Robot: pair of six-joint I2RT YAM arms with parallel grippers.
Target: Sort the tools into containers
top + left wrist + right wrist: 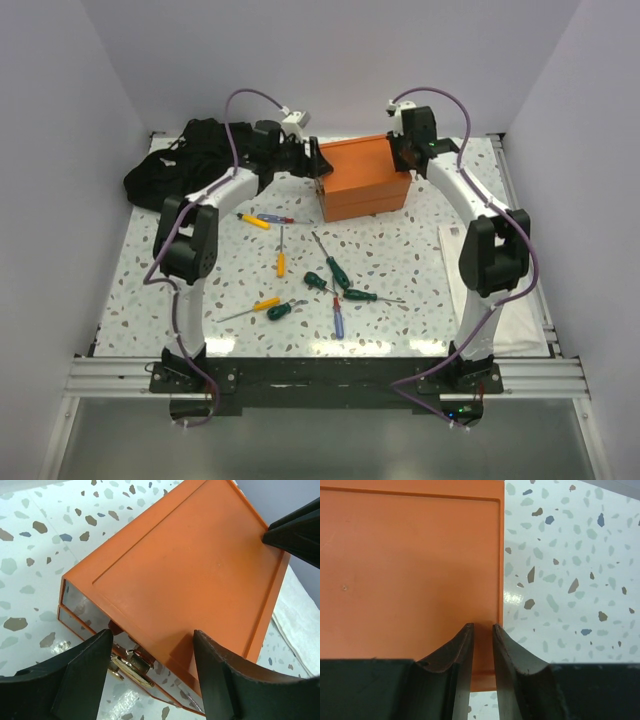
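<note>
The orange box (365,180) is sitting at the far middle of the table (150,300), its flat lid facing up. Both arms are reaching out to it, one at each end.

The left arm (190,240) is stretching to the box's left end. The left jaws are standing wide open, holding nothing. In the left wrist view they are hovering over that end, with a metal latch (131,664) showing between the two fingers (85,675) on the box's side wall.

The right arm (490,250) is curving to the box's right end. The right jaws are standing nearly closed, with only a narrow slit between them. In the right wrist view they are sitting over a corner of the lid, right by its raised rim, and orange is showing through the slit. I cannot tell whether they are pinching the rim or only resting above it.

The screwdrivers (337,270) are lying loose on the table in front of the box, scattered between the two arms, with yellow, green, blue and red handles. None is touching the box or the jaws.

A black cloth heap (185,165) is lying at the far left of the table, its edge close to the nearest yellow screwdriver.
</note>
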